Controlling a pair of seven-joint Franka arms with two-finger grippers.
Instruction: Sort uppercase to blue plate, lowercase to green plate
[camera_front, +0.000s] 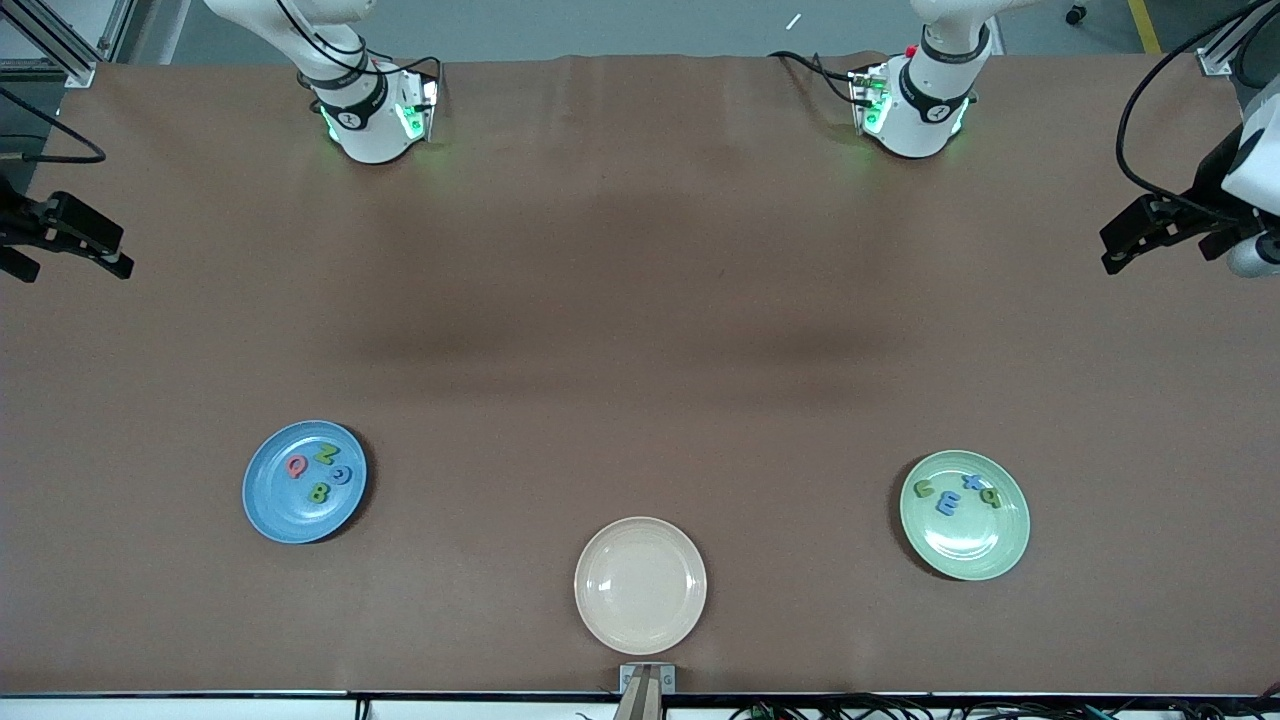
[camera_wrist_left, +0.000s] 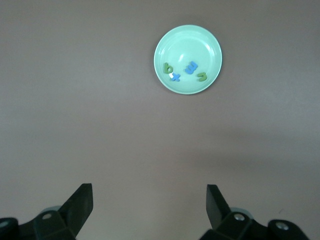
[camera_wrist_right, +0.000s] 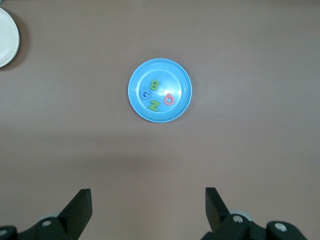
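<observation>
The blue plate (camera_front: 285, 520) lies toward the right arm's end of the table and holds the pink-red Q (camera_front: 297, 466), green N (camera_front: 326, 454), blue G (camera_front: 342, 474) and green B (camera_front: 319, 492). The green plate (camera_front: 975, 550) lies toward the left arm's end and holds the green u (camera_front: 924, 488), blue m (camera_front: 946, 503), blue x (camera_front: 972, 482) and green q-like piece (camera_front: 990, 496). My right gripper (camera_wrist_right: 148, 200) is open and empty, high over bare table, with the blue plate (camera_wrist_right: 175, 75) in its view. My left gripper (camera_wrist_left: 149, 200) is open and empty, with the green plate (camera_wrist_left: 187, 37) in its view.
A cream plate (camera_front: 640, 585) with nothing on it lies near the front edge, between the two coloured plates; it also shows in the right wrist view (camera_wrist_right: 6, 37). Both arms are drawn back to the table's ends, the right gripper (camera_front: 122, 262) and the left gripper (camera_front: 1110, 255).
</observation>
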